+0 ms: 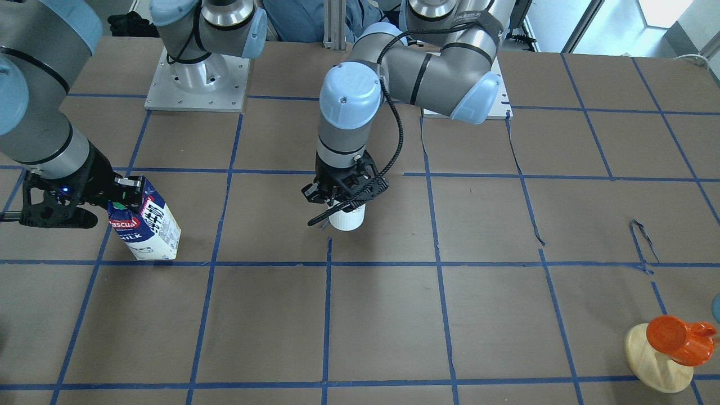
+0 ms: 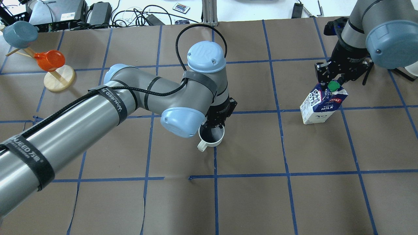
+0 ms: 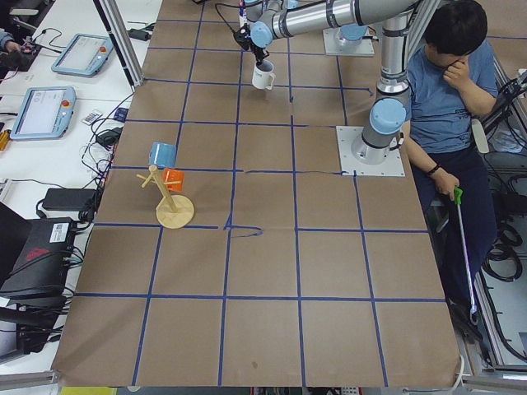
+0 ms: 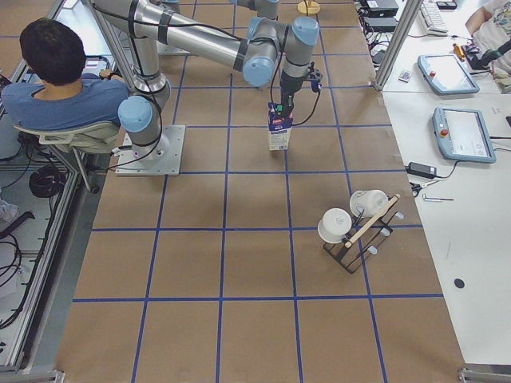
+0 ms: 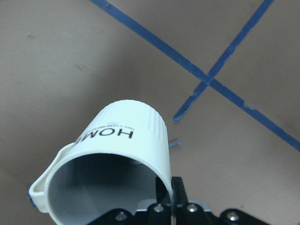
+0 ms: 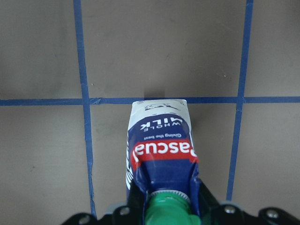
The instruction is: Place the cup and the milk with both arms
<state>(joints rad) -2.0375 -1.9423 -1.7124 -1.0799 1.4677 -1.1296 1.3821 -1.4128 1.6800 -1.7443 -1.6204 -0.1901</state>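
The white ribbed cup (image 2: pixel 211 137) is near the table's middle, its handle toward the robot. My left gripper (image 2: pixel 214 125) is shut on its rim, one finger inside and one outside, as the left wrist view (image 5: pixel 165 187) shows; "HOME" lettering shows on the cup (image 5: pixel 126 140). I cannot tell whether the cup (image 1: pixel 347 218) touches the table. The blue and white milk carton (image 2: pixel 321 106) leans slightly at the robot's right, its base at the table. My right gripper (image 2: pixel 333 85) is shut on its gable top beside the green cap (image 6: pixel 165 208). The carton (image 1: pixel 147 228) shows its red label.
A wooden mug tree (image 2: pixel 58 80) with an orange mug (image 2: pixel 50 60) and a blue mug (image 2: pixel 19 32) stands at the far left. A second rack with white mugs (image 4: pixel 351 227) stands at the right end. A seated person (image 3: pixel 449 66) is behind the arm bases.
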